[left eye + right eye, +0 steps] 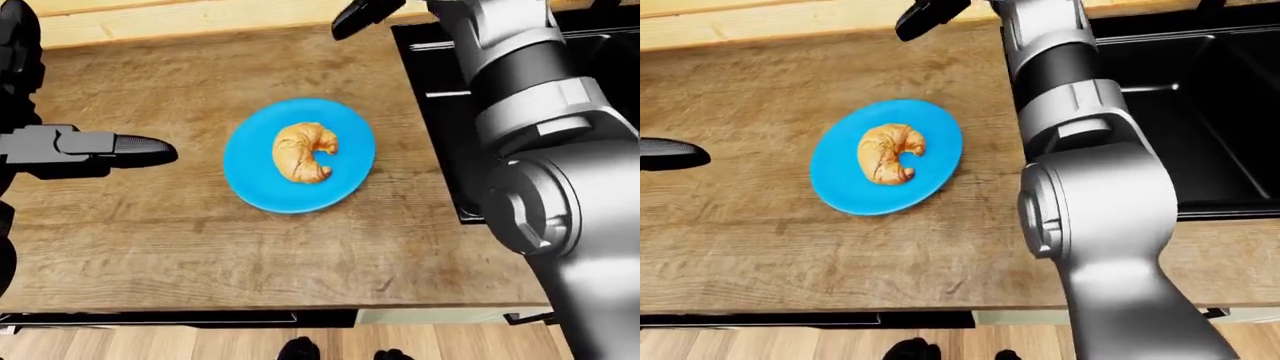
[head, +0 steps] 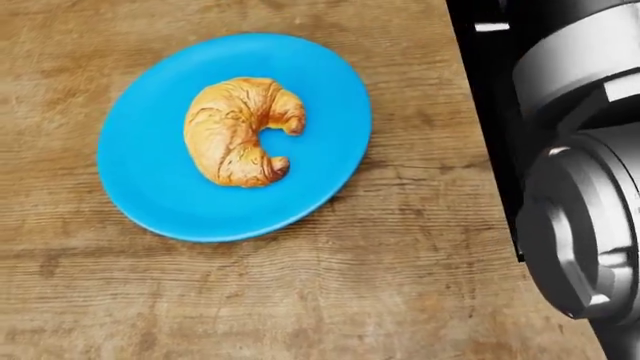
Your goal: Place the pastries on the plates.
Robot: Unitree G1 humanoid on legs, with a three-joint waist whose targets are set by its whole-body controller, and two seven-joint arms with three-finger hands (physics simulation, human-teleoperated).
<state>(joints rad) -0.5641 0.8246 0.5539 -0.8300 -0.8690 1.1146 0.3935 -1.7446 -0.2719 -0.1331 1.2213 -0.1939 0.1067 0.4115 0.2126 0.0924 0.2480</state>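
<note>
Golden curled croissant point(image 2: 240, 132), flaky ridges, lying on blue plate point(image 2: 150, 195)

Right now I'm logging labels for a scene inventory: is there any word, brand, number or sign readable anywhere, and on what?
None: no text shows in any view.
The blue plate, the croissant, the wooden counter and the black sink are all unmarked.
The robot's right arm carries no lettering either.

Bare countertop point(image 1: 180, 240) around plate point(image 1: 245, 172)
</note>
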